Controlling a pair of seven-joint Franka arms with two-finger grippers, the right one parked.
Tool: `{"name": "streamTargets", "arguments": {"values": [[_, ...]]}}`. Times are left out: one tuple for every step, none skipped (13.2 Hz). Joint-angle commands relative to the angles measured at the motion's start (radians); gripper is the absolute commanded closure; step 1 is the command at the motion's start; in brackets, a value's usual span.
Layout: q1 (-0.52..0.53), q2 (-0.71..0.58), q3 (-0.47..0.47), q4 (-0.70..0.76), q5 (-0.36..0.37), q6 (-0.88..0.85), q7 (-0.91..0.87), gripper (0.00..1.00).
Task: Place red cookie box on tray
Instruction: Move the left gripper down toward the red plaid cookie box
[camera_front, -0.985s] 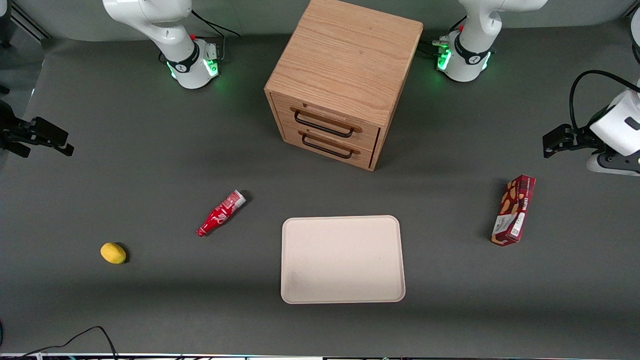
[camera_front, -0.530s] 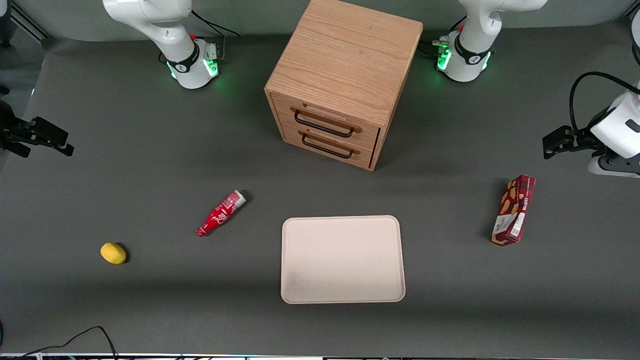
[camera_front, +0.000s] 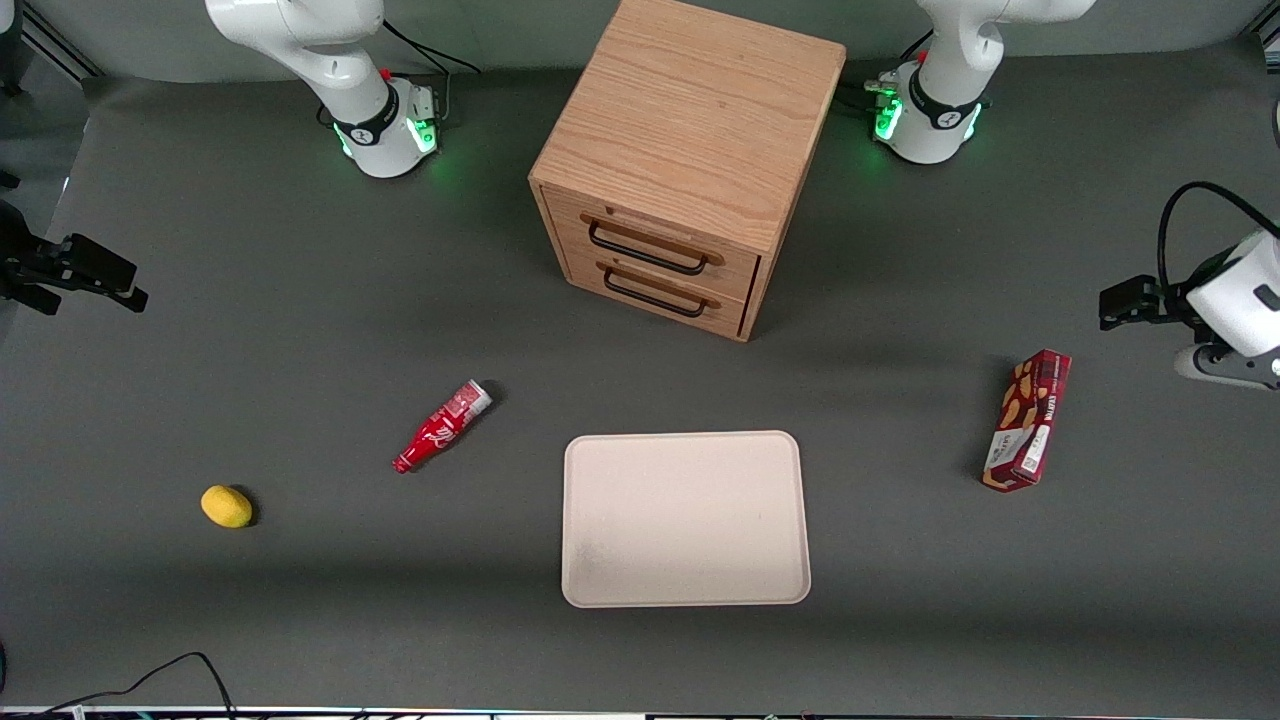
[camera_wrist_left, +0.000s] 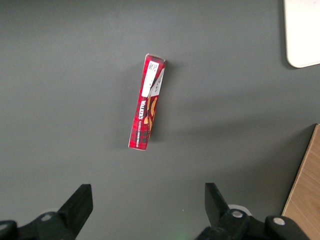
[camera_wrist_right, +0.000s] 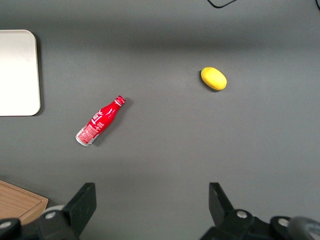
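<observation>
The red cookie box (camera_front: 1028, 420) lies flat on the dark table toward the working arm's end, with its long side running toward the front camera. In the left wrist view the red cookie box (camera_wrist_left: 148, 102) rests on bare table, well ahead of the fingertips. My left gripper (camera_front: 1114, 304) hovers above the table, a little farther from the front camera than the box. In that wrist view the gripper (camera_wrist_left: 147, 194) is open, with nothing between its fingers (camera_wrist_left: 81, 198). The pale beige tray (camera_front: 684, 520) lies mid-table, apart from the box; one corner of the tray (camera_wrist_left: 302, 30) shows in the wrist view.
A wooden two-drawer cabinet (camera_front: 690, 160) stands farther from the front camera than the tray, and its edge (camera_wrist_left: 305, 190) shows beside the gripper. A small red bottle (camera_front: 443, 426) and a yellow lemon (camera_front: 227, 506) lie toward the parked arm's end. A black cable (camera_front: 150, 680) loops at the front edge.
The left gripper has shifted a little nearer to the front camera, closer to the red cookie box. The box, tray and other objects have not moved.
</observation>
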Motion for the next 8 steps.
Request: {"name": "streamTargets", "arguments": {"values": [[0.004, 0.013, 0.037, -0.049, -0.046, 0.039, 0.023, 0.0], [0.001, 0.013, 0.037, -0.09, -0.043, 0.089, 0.031, 0.0], [0.004, 0.01, 0.038, -0.157, -0.043, 0.178, 0.088, 0.0], [0.007, 0.002, 0.049, -0.235, -0.049, 0.276, 0.156, 0.0], [0.004, 0.003, 0.064, -0.286, -0.049, 0.35, 0.175, 0.0], [0.006, 0.013, 0.066, -0.325, -0.05, 0.413, 0.175, 0.0], [0.007, 0.026, 0.066, -0.374, -0.05, 0.499, 0.178, 0.0], [0.007, 0.029, 0.067, -0.434, -0.05, 0.588, 0.179, 0.0]]}}
